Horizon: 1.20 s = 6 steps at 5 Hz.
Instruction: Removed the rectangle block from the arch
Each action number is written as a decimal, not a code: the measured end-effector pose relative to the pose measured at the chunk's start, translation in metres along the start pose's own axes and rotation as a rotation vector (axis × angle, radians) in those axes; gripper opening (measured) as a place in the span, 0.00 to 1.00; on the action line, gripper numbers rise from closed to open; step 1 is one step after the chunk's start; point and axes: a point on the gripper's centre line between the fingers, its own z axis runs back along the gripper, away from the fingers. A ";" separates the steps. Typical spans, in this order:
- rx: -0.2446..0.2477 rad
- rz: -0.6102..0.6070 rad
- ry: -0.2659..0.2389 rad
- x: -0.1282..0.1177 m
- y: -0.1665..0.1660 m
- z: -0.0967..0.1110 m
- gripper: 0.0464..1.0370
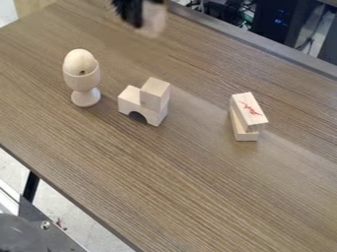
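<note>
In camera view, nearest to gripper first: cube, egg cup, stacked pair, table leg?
1. Cube, on the arch, and egg cup, image left: too close to call
2. Stacked pair, image right
3. Table leg, lower left

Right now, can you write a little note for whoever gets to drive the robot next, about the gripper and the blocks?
Gripper: at the top edge of the view, away from the arch. A pale, blurry shape is beside it; I can't tell if it's being held.
Blocks: the arch stands on the table, with a small block on its right end as the camera sees it.
Done: can't say anything has come off the arch.
Left: if that block is the one meant, probably lift it off gently, keeping the arch standing.
</note>
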 end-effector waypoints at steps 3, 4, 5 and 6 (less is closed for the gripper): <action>0.016 -0.384 0.048 -0.079 -0.019 -0.028 0.52; 0.041 -0.415 0.068 -0.096 -0.017 -0.035 0.52; 0.055 -0.433 0.069 -0.111 -0.018 -0.042 0.52; 0.070 -0.445 0.081 -0.119 -0.018 -0.048 0.52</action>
